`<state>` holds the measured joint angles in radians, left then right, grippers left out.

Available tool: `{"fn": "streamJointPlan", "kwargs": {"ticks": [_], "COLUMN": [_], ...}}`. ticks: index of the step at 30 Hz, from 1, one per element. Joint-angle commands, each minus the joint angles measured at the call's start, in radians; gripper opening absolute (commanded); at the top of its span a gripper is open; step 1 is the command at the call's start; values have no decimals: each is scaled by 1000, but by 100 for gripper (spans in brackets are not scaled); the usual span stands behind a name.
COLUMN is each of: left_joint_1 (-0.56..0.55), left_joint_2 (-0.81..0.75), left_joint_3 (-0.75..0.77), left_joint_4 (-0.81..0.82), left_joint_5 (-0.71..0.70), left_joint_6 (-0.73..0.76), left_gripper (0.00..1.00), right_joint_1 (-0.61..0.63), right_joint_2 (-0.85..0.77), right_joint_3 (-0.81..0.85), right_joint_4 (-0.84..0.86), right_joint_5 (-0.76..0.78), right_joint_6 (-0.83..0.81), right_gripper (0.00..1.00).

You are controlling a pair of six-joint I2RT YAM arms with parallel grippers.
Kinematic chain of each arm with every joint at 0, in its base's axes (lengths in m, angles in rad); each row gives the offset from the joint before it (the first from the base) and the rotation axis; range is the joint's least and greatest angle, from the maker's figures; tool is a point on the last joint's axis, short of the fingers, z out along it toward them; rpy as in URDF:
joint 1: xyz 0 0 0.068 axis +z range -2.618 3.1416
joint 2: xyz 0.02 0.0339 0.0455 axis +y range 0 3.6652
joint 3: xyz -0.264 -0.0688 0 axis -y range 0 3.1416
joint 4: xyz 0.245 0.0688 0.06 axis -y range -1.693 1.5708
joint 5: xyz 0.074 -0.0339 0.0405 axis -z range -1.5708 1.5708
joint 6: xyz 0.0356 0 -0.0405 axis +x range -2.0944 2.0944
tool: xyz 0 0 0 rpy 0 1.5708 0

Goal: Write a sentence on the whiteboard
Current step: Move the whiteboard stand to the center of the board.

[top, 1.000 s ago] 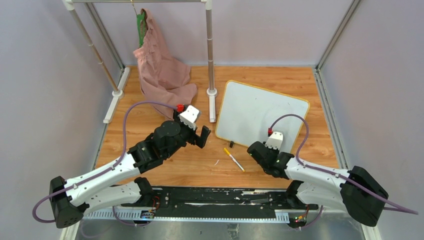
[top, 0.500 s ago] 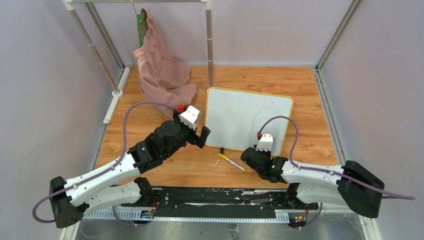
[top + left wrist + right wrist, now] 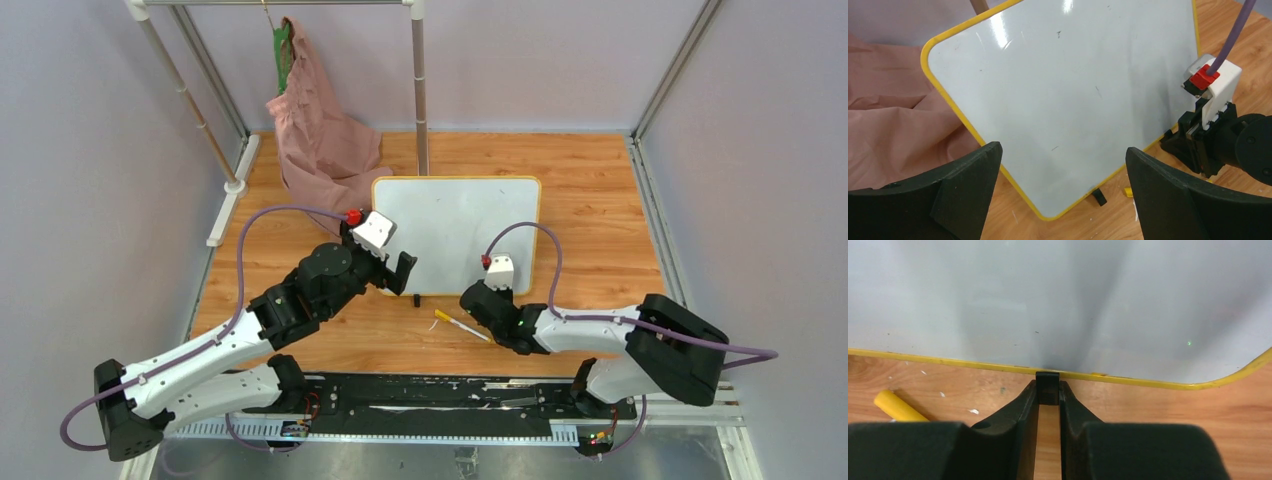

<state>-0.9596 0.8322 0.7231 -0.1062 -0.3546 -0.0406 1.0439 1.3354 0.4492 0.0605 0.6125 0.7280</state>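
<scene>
The whiteboard (image 3: 455, 225) with its yellow frame lies on the wooden table, square to the near edge. It also shows in the left wrist view (image 3: 1068, 90) and the right wrist view (image 3: 1058, 300). Its surface carries only tiny specks; no handwritten sentence shows. My right gripper (image 3: 478, 300) is shut on the board's right black foot (image 3: 1048, 382) at the near edge. My left gripper (image 3: 398, 275) is open and empty, high above the board's near left corner (image 3: 1048, 212). The other foot (image 3: 1099, 196) is free. A yellow marker (image 3: 462, 325) lies on the table between the grippers.
A pink cloth (image 3: 325, 150) hangs from a rack and lies against the board's far left side. The rack's post (image 3: 420, 90) stands right behind the board. Its left foot (image 3: 232, 190) is at the table's left. Metal frame posts (image 3: 668, 75) edge the right.
My right gripper has pulled the whiteboard left by its foot and turned it from tilted to square. The left gripper has stayed nearly still; the board now reaches under it.
</scene>
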Motion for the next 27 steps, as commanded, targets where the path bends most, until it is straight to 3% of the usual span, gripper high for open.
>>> {"fn": "streamJointPlan", "kwargs": {"ticks": [1,15,17,22,27], "left_joint_1": [-11,-17,-17,-18,-18], "left_joint_2": [-34,-18,-18,-18,-25], "left_joint_3": [-7,-10,-9,-9,-6], "left_joint_4": [32,33,31,34,30], "left_joint_5": [-24,-28,-31,-31,-33], "left_joint_6": [30,39,39,39,39], "left_gripper": [100,100,100,100,100], "right_joint_1": [9,-31,-28,-16,14], "right_joint_2": [108,155,118,7,-174], "right_joint_3": [-18,2,-28,-99,-122], "right_joint_4": [-3,27,34,26,-71], "right_joint_5": [-183,-212,-215,-219,-205], "right_joint_6": [-59,-94,-86,-79,-69], "right_gripper": [0,1,10,46,56]}}
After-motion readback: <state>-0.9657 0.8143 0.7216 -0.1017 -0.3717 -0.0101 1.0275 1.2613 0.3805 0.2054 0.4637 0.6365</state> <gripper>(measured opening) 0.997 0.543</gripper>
